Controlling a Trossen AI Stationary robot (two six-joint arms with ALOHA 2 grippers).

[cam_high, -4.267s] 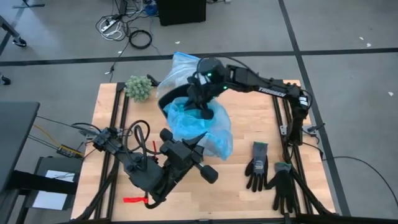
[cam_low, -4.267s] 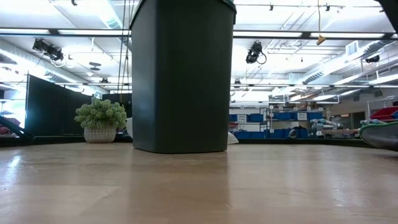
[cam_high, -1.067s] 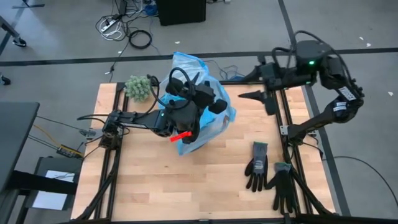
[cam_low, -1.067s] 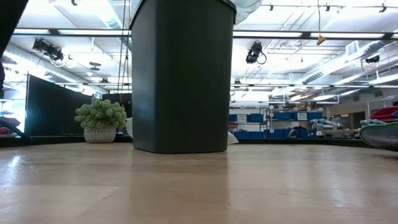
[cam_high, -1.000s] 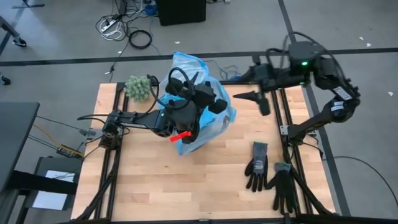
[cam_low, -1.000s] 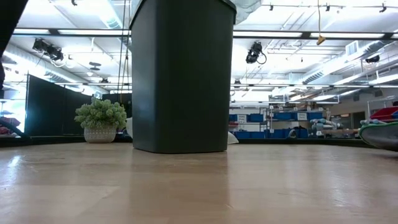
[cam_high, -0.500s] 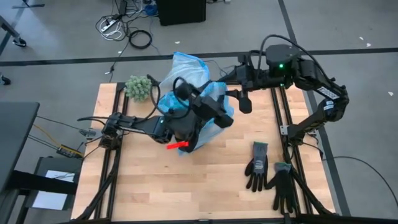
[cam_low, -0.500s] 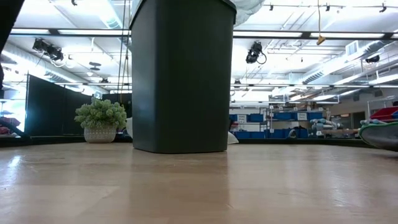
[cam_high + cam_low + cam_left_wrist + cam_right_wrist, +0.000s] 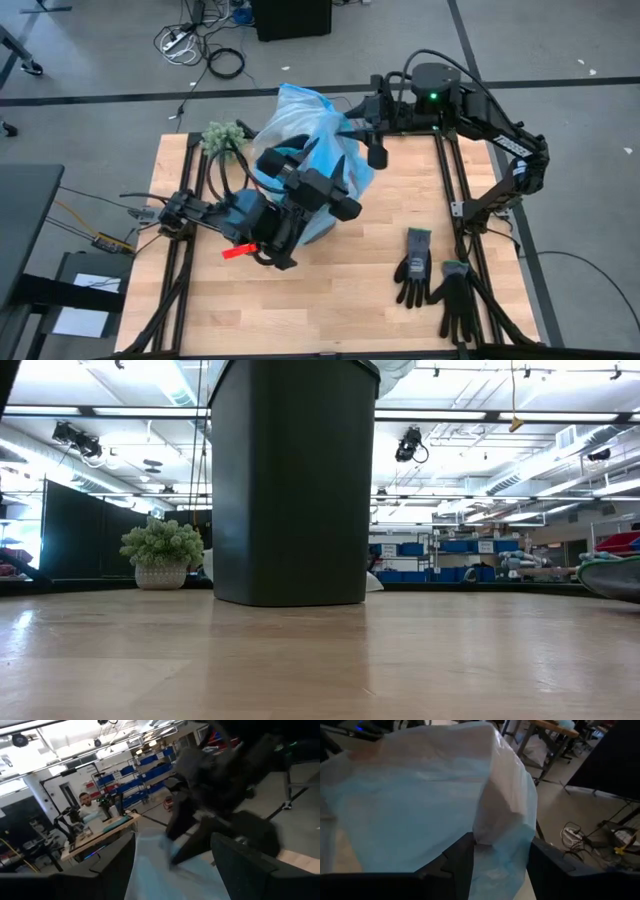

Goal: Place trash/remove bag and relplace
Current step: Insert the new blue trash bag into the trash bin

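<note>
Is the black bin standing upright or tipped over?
Upright: in the low view the black bin stands flat on the wooden table, its walls rising vertically.

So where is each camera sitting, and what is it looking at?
High view: above, looking straight down at the table, both arms, the light-blue bag.
Low view: table height, looking level at the black bin and potted plant; no arm shows.
Left wrist view: on the left arm, its dark fingers facing the bag and right arm.
Right wrist view: its fingers around the bag's edge.
Shared: the bag appears in the high and both wrist views.
</note>
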